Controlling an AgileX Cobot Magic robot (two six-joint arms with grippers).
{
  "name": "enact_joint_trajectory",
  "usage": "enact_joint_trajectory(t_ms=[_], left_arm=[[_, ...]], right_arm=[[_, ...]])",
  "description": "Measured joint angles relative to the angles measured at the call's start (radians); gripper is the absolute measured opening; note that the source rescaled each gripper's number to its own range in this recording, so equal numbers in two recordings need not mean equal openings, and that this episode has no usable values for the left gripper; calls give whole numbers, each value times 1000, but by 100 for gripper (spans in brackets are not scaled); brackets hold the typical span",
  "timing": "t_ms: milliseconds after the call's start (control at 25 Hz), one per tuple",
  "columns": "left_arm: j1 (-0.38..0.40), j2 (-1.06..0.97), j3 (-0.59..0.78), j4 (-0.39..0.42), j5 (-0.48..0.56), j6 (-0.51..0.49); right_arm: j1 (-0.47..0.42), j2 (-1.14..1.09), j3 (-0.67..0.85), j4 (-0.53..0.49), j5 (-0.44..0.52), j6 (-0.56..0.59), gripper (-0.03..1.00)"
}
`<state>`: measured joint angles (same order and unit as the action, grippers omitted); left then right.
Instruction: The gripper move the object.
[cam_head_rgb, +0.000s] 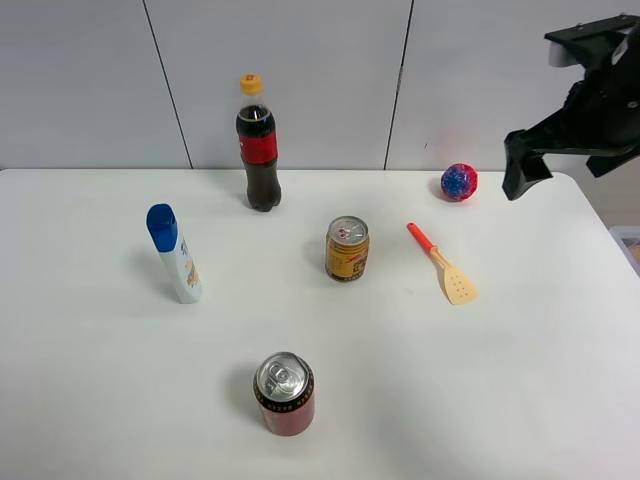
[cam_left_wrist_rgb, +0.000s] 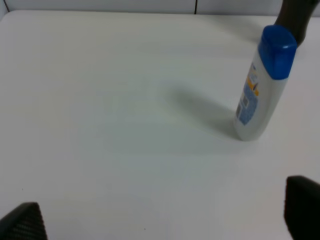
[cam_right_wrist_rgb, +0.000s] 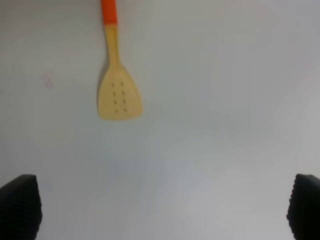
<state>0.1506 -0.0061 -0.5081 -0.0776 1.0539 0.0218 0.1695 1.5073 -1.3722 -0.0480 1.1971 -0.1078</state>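
The toy spatula (cam_head_rgb: 443, 264) lies flat on the white table (cam_head_rgb: 120, 400), right of centre, orange-red handle pointing to the back left and pale perforated blade to the front right. My right gripper (cam_head_rgb: 522, 170) hangs high above the table's back right corner, well away from the spatula. In the right wrist view the spatula (cam_right_wrist_rgb: 117, 75) lies ahead of the gripper (cam_right_wrist_rgb: 160, 210), whose jaws stand wide apart and empty. My left gripper (cam_left_wrist_rgb: 160, 215) is open and empty over bare table; its arm is out of the exterior view.
A cola bottle (cam_head_rgb: 258, 145) stands at the back. A gold can (cam_head_rgb: 347, 249) stands just left of the spatula, and a red can (cam_head_rgb: 284, 393) at the front. A white bottle with a blue cap (cam_head_rgb: 176, 254) is at the left and also shows in the left wrist view (cam_left_wrist_rgb: 260, 85). A red-and-blue ball (cam_head_rgb: 459, 182) lies at the back right.
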Motion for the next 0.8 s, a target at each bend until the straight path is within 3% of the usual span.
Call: enact_joint_trajectory(t_ms=[360, 560, 800], left_arm=[[0, 0, 0, 0, 0, 0], [0, 0, 0, 0, 0, 0], [0, 0, 0, 0, 0, 0]], right_arm=[[-187, -176, 0, -25, 21, 0, 100], [-196, -326, 22, -49, 21, 0, 100], [-196, -575, 172, -53, 23, 10, 100]])
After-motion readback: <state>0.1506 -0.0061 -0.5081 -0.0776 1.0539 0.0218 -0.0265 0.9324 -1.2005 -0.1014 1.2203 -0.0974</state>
